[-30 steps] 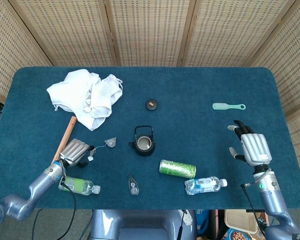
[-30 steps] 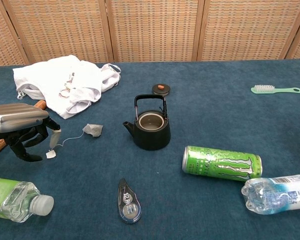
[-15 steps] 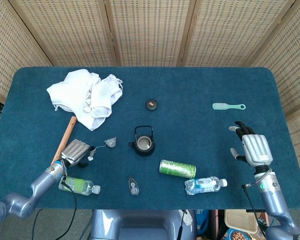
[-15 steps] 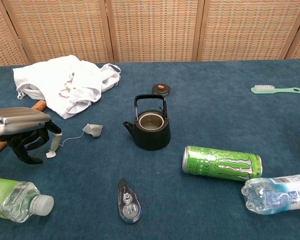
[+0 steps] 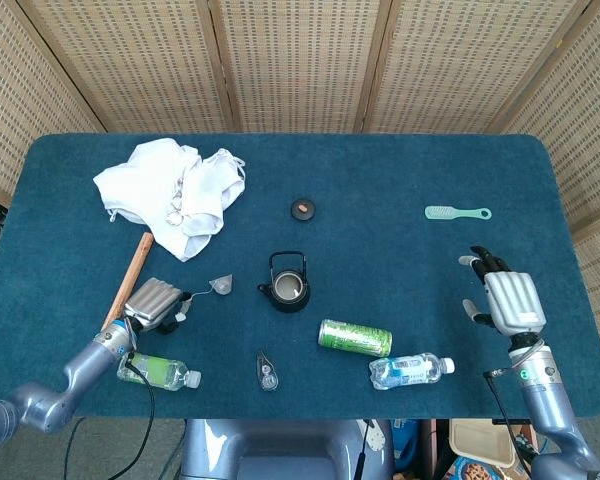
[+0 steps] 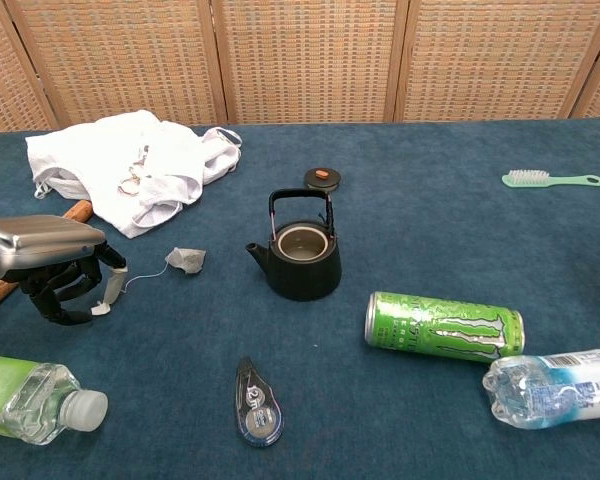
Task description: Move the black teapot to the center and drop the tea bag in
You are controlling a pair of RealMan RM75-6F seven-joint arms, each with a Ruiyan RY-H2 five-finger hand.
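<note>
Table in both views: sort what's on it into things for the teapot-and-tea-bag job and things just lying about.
For the job: black teapot, its lid, tea bag, left hand at the tea bag's tag.

Lying about: white cloth, wooden stick, green can, two water bottles, brush, correction tape.

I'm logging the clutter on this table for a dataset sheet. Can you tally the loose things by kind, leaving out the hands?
Teapot: 1
Teapot lid: 1
Tea bag: 1
Plastic bottles: 2
Green can: 1
White cloth: 1
Green brush: 1
Wooden stick: 1
Correction tape: 1
Total: 10
</note>
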